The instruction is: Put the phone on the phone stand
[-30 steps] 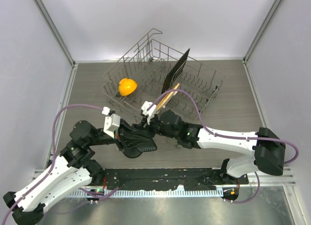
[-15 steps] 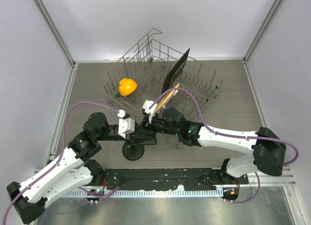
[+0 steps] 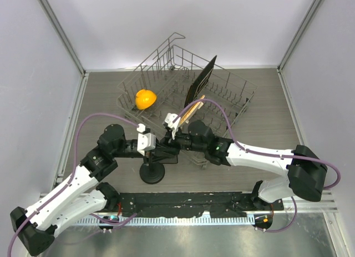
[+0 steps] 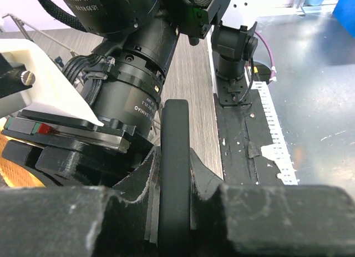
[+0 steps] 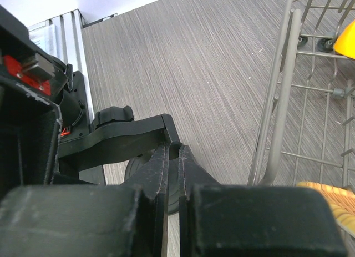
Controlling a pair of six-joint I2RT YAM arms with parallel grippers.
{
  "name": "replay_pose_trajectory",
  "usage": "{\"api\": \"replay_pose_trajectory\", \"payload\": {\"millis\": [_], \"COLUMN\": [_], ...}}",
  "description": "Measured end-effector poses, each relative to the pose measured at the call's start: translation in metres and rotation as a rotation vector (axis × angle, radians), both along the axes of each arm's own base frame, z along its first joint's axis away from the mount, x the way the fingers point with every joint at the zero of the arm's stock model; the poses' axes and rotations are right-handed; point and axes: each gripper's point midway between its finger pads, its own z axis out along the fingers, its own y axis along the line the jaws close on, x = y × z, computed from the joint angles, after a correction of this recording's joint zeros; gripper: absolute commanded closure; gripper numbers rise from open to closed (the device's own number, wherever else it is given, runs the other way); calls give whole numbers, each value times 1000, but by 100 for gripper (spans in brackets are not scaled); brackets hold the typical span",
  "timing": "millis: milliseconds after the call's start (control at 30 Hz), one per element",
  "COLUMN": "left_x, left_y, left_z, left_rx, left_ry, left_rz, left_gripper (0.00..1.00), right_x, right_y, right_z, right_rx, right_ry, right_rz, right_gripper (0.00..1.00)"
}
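Observation:
My left gripper [image 3: 162, 151] is shut on the phone [image 4: 176, 157], a thin black slab seen edge-on between the jaws in the left wrist view. In the top view the phone is mostly hidden by the two grippers. The phone stand's round disc base [image 3: 151, 174] sits on the table just below both grippers. Its angled arm with a knob [image 5: 119, 136] shows in the right wrist view. My right gripper [image 3: 176, 146] meets the left one above the stand. Its fingers [image 5: 178, 151] are closed on the tip of the stand's arm.
A grey wire dish rack [image 3: 227, 104] stands behind the grippers; its rim [image 5: 277, 101] is close on the right. It holds a yellow-orange object [image 3: 145, 98], an upright black board [image 3: 201, 79] and a wooden utensil [image 3: 188, 110]. A black rail [image 3: 183, 204] runs along the near edge.
My left gripper has come down and moved right and away with the phone, uncovering the stand's disc base, and now meets the right gripper over the stand. The right gripper barely moved.

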Motion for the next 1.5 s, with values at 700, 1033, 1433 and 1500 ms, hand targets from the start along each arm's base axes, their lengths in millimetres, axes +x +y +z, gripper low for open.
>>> {"api": "replay_pose_trajectory", "payload": {"millis": [700,1033,1433,1500], "left_x": [8,11,40,44], "left_y": [3,33,132,135], "left_z": [4,7,2,3], "left_rx": [-18,-45,-123,-114], "left_ry": [82,136,319,301], "left_rz": [-71,194,898,924], "left_gripper": [100,100,100,100], "right_x": [-4,-6,-28,-26], "right_y": [-1,2,29,35], "right_z": [0,4,14,15], "right_rx": [17,83,134,121], "right_ry": [12,-27,-165,-185], "right_rz": [62,-77,-565,-627], "right_gripper": [100,99,99,100]}}
